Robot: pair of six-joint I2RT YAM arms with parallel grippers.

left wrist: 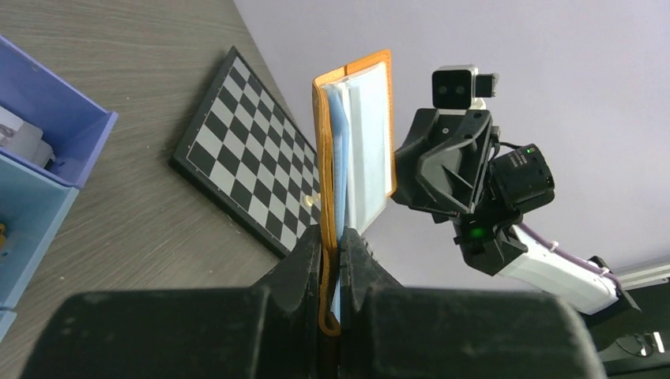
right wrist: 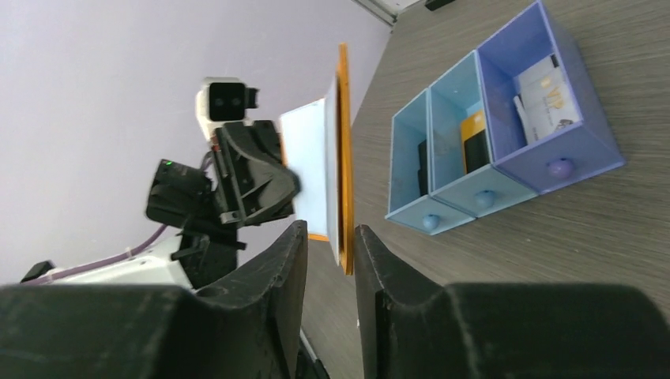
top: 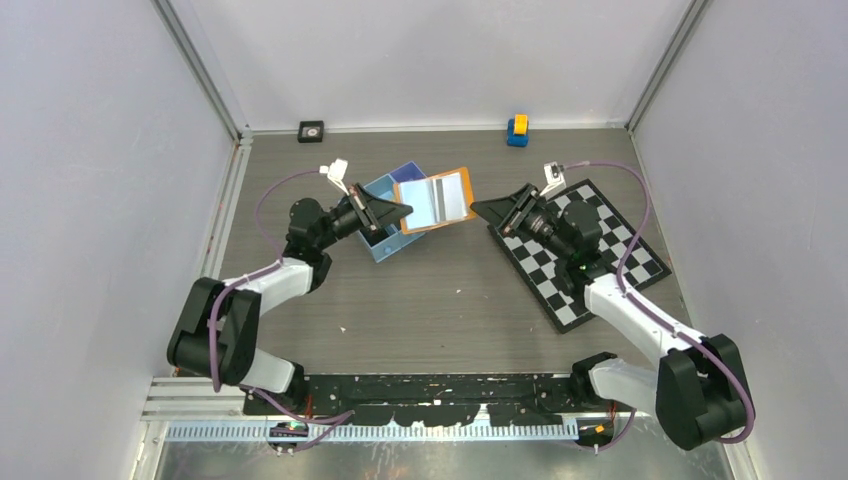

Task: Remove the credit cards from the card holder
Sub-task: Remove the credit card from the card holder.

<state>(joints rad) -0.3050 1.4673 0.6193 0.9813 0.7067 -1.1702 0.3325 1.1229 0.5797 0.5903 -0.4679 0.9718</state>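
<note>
The left gripper (left wrist: 332,245) is clamped on the bottom edge of the orange card holder (left wrist: 319,142), which stands upright and part open, with pale credit cards (left wrist: 359,134) between its covers. Left of the card holder lies a checkerboard (left wrist: 237,150), and a blue tray (left wrist: 59,134) sits farther left. Just right of the card holder is the right gripper (left wrist: 403,185), perhaps touching its cover.

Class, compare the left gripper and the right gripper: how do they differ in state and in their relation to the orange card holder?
The left gripper is shut on one edge of the card holder; the right gripper is open, jaws flanking the opposite edge with a gap. The left gripper sits over the blue tray; the right gripper lies on the chequered board's side. Both are black and face the holder.
</note>
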